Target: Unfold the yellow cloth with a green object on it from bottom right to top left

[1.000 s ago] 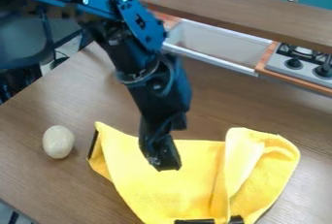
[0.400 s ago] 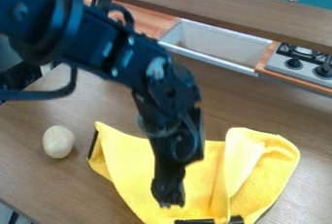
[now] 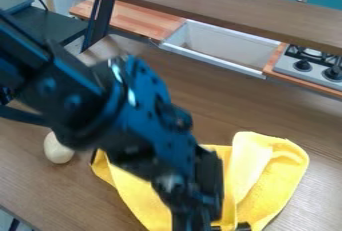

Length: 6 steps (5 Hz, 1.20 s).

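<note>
Camera view, with the off-white, egg-shaped object as landmark: it lies on the brown wood-grain table, apart from the soft yellow cloth. The cloth spreads to the right of this egg shape and towards the picture's bottom edge. Its upper left corner is the part closest to the egg shape; its loosely folded right-hand part lies farthest off, with a raised ridge running lengthwise from top to bottom.

The black two-finger gripper hangs at the bottom edge, well to the right of the egg shape and lower down, over the near part of the cloth. Whether it is wide, narrow or gripping fabric, I cannot tell. The ridge stands just to its right, and the short black strip at the near edge is close on that same side.

That is the relation that counts, I judge: the bottom right fabric lies rightward of the claw, while the pull should go back towards the egg shape's side (a shallow grasp could slip, or drag the whole cloth).
</note>
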Available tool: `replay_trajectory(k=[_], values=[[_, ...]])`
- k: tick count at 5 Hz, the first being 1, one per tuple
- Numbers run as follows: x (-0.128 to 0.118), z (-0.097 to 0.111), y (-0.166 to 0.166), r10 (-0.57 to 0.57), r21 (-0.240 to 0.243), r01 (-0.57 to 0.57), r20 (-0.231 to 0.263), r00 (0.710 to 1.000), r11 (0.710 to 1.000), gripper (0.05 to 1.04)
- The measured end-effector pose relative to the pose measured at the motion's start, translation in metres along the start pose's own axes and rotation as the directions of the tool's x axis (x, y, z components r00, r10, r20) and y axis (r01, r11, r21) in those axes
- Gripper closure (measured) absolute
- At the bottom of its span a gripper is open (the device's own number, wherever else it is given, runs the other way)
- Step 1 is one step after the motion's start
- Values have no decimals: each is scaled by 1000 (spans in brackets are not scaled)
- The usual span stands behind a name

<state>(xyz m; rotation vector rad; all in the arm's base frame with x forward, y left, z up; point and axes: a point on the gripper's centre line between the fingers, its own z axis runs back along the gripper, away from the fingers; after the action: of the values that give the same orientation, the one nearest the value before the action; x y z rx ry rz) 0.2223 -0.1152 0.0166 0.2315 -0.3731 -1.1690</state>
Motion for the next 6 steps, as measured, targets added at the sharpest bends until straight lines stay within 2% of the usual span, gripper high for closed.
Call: replay_trajectory(k=[1, 2, 4, 5, 6], values=[[7, -7, -13, -29, 82, 27, 21, 999, 996, 84], [9, -11, -17, -51, 108, 49, 20, 998, 993, 84], [8, -31, -25, -84, 99, 85, -16, 996, 991, 84], [14, -37, -22, -78, 105, 79, -11, 997, 991, 134], [15, -41, -21, -75, 103, 76, -9, 997, 992, 413]])
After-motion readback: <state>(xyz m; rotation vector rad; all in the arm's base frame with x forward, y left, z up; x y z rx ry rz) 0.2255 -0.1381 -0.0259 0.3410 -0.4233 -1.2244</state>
